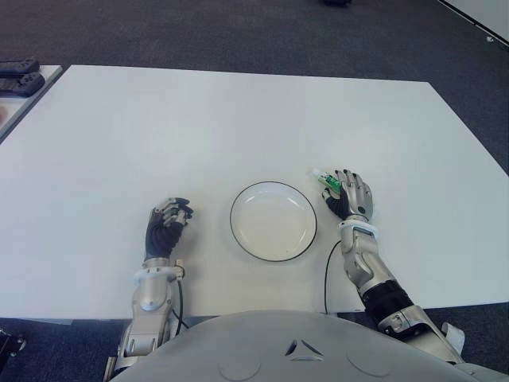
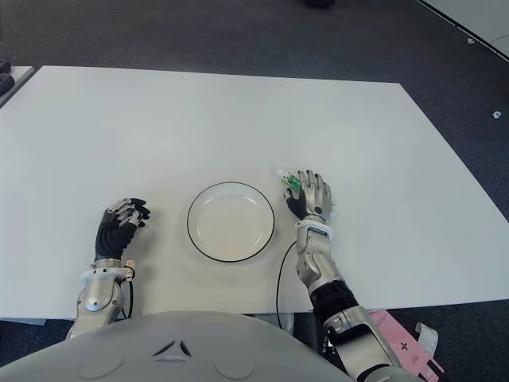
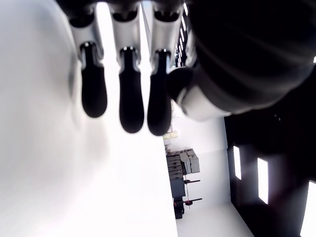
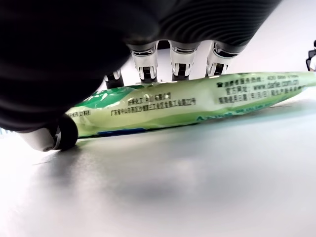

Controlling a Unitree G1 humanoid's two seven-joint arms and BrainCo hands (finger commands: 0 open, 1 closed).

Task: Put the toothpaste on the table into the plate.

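A humanoid robot looked down at a white table point(image 1: 238, 119). An empty white plate point(image 1: 273, 220) with a dark rim sat near the table's front edge, straight ahead of the robot. At about two o'clock from the plate, just beside its rim, a green toothpaste tube point(image 4: 197, 101) lay flat on the table. The right hand point(image 1: 351, 195) was over the tube, with only its cap end showing past the fingertips toward eleven o'clock. In the right wrist view the fingers point(image 4: 180, 61) reached down behind the tube and the thumb sat at its near side, spread open around it, and the tube still rested on the surface. The left hand point(image 1: 167, 226) showed at nine o'clock from the plate, fingers curled and holding nothing. The step in hand appeared to be the grasp. Next would be a pinch, a lift, and a short carry toward eight o'clock to the plate.
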